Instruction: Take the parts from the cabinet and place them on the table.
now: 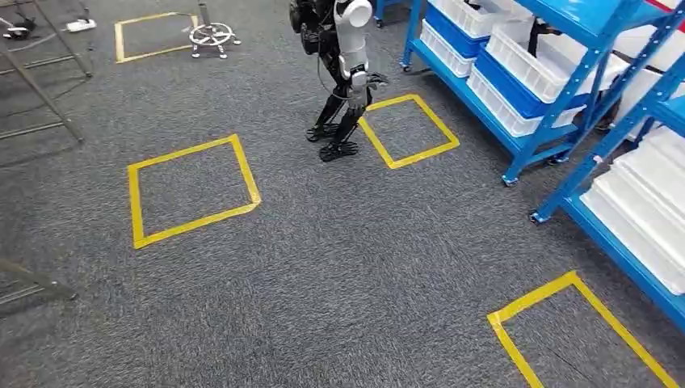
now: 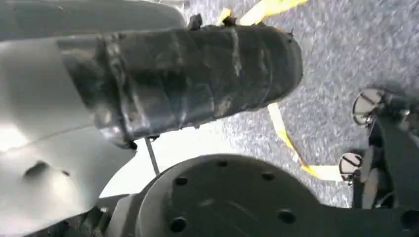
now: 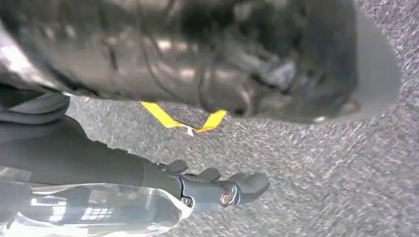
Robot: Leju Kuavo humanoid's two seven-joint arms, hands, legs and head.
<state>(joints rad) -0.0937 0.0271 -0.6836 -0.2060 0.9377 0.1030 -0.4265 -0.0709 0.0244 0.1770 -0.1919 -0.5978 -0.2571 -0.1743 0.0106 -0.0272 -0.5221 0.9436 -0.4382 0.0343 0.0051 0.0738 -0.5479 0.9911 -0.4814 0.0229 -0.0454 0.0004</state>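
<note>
1 clear crinkled plastic bag [image 3: 99,215] lies under the right hand [image 3: 207,190]; the left hand's state I cannot tell.

The floor [image 1: 323,242] is grey carpet, rough and fuzzy, with flat yellow tape squares [image 1: 192,191] stuck on it. On the right, the blue shelves [image 1: 557,113] look like smooth painted metal and hold white plastic bins [image 1: 525,61]. Another robot [image 1: 343,73] far off has shiny silver and black parts.
</note>
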